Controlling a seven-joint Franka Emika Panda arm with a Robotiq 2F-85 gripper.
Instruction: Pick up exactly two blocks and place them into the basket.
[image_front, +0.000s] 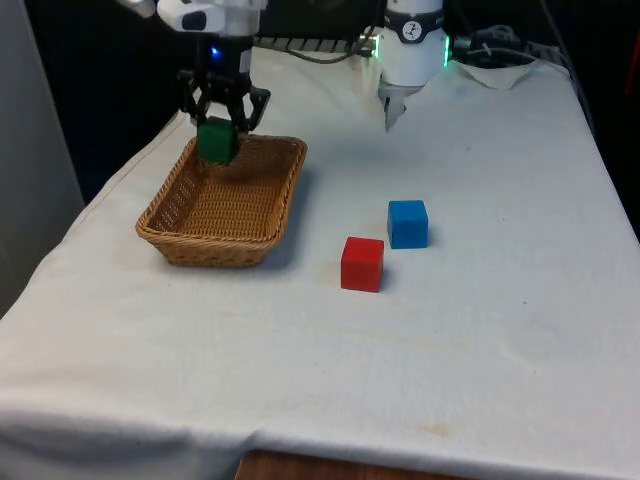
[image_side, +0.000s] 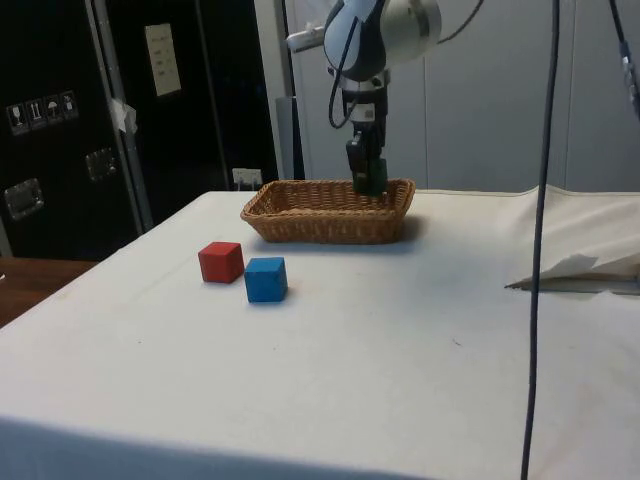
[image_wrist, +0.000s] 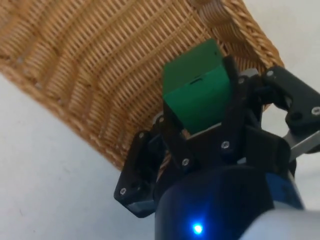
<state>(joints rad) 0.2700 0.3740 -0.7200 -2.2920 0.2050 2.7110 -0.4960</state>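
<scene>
Green cube-shaped block (image_front: 216, 140) sits clamped between the two fingers of the black two-finger gripper (image_front: 222, 127), held over the far end of the shallow woven wicker basket (image_front: 176, 243), with its lower edge about level with the rim. In the side view the block (image_side: 371, 175) hangs just inside the basket's (image_side: 300, 225) far wall, and the wrist view shows it (image_wrist: 197, 90) gripped a little skewed, with the sloping weave beneath it. To do the release well, I would judge it best to bring the block slightly further toward the middle of the basket floor, since it sits close to the end wall and could catch the rim or tip out; then lower it until it is near the weave before parting the fingers, so it does not bounce. Lifting straight up afterwards should keep the fingers from snagging the wicker. Outside the basket, on the white cloth-covered table (image_front: 480, 340), the red cube block (image_front: 362, 264) and the blue cube block (image_front: 407, 223) stand just beside each other, well apart from the basket; both of them remain to be fetched.
</scene>
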